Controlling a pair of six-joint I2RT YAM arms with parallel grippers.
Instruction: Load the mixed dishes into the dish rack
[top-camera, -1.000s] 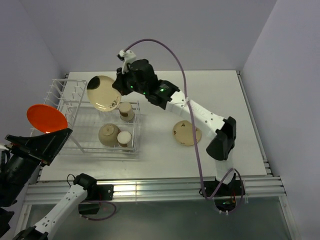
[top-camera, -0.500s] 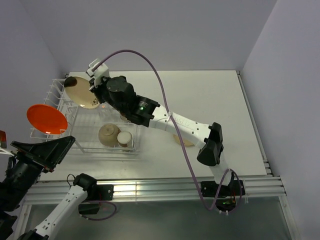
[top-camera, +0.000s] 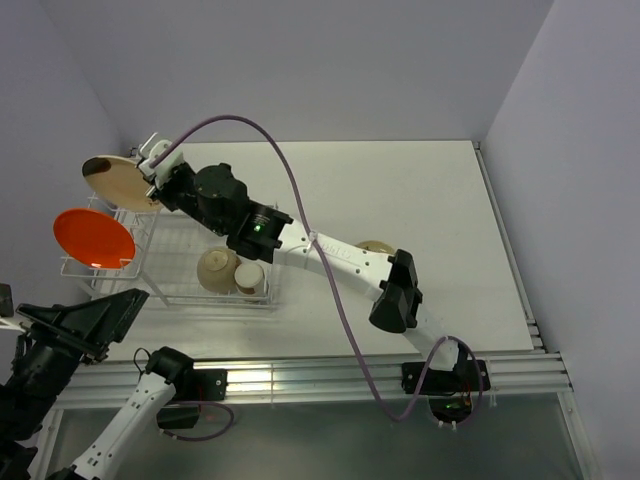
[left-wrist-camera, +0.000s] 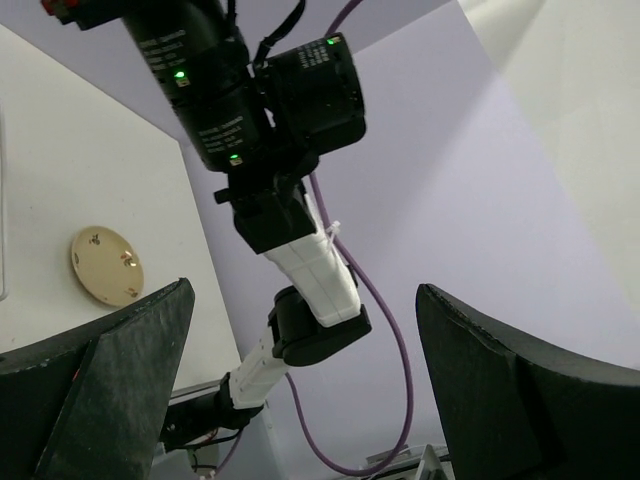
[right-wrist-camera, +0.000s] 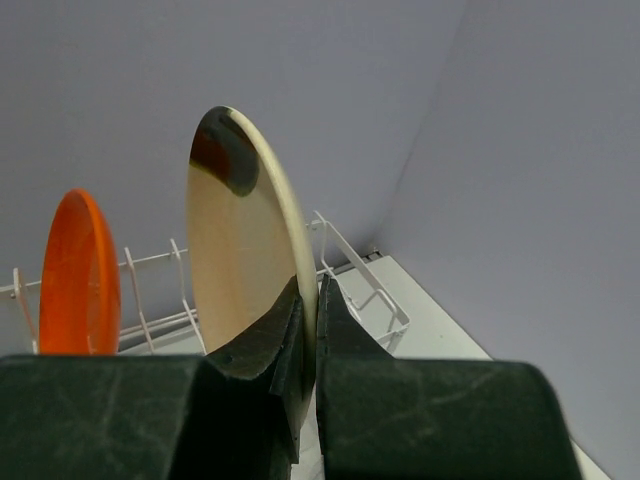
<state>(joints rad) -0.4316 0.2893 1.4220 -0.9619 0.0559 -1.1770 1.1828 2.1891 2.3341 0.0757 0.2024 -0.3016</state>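
White wire dish rack (top-camera: 190, 299): sits at the left of the table. You have a low basket on its right and a row of upright plate slots on its left.

Right arm: reaches from its base across the basket to the far end of the slot row. Right gripper (top-camera: 146, 186) is pinched tight on the rim of the cream dish with a dark patch (top-camera: 112, 180).

Left gripper (left-wrist-camera: 303, 295): fingers spread wide and holding nothing. It is at the near left, well apart from the rack's far end, so your right arm is the nearer one by far.

Orange plate (top-camera: 93, 238): stands on edge in the slots.

Cream dish with a dark patch: held on edge in the air, above the rack wires. In the right wrist view its face runs roughly parallel to the orange plate (right-wrist-camera: 78, 270), just beside it on the far side. Its near edge lies at the fingers, so the slots lie below and ahead of your grip. The drop looks like a straight lowering.

Bowl (top-camera: 217, 268): in the basket.

Cream shallow dish with brown marks (left-wrist-camera: 106, 265): flat on the table, right of the rack, not yet loaded.

Small tan cup (top-camera: 249, 277): in the basket, touching the bowl.
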